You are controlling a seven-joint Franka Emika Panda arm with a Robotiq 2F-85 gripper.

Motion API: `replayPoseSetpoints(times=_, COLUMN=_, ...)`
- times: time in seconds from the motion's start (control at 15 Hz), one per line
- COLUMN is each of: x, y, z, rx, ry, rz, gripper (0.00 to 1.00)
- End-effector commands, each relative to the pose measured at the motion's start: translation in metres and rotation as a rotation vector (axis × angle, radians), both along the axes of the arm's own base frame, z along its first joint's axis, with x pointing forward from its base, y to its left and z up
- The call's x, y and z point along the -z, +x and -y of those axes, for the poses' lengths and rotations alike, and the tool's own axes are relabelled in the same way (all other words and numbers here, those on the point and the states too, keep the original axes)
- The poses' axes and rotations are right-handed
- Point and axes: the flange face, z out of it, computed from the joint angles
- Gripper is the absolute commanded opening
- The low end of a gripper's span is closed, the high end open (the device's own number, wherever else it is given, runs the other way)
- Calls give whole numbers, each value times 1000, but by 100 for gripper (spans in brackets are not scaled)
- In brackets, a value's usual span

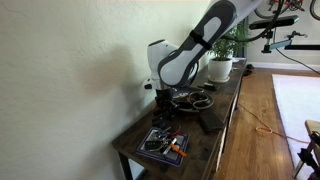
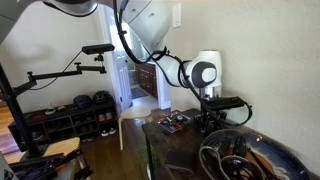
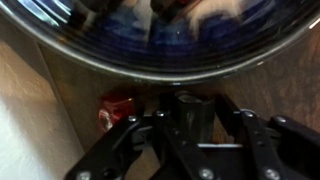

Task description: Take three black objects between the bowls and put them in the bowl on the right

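In the wrist view my gripper (image 3: 193,118) is closing on a small black object (image 3: 193,108) that stands upright between the fingers, just in front of the rim of a large dark bowl (image 3: 160,45). In both exterior views the gripper (image 1: 163,100) (image 2: 210,118) is low over the dark table, between the dark bowl (image 1: 201,101) (image 2: 255,160) and a tray-like bowl of tools (image 1: 162,145) (image 2: 172,122). The black object itself is too small to make out in the exterior views.
A small red object (image 3: 118,110) lies on the wooden table top (image 3: 40,120) to the left of the fingers. A potted plant (image 1: 222,62) stands at the table's far end. A wall runs along one long side of the table (image 1: 222,125).
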Motion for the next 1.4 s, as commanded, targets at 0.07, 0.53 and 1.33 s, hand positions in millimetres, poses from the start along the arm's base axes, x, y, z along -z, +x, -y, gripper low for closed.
replayPoseSetpoints(times=0.07, x=-3, y=-2, z=6, rx=-14, ry=3, rz=12, gripper=17)
replayPoseSetpoints(times=0.53, x=-15, y=-8, z=3, rx=5, ry=-4, rz=15, gripper=17)
replayPoseSetpoints(times=1.33, x=-61, y=-34, z=19, rx=91, ry=-35, rz=114, gripper=17)
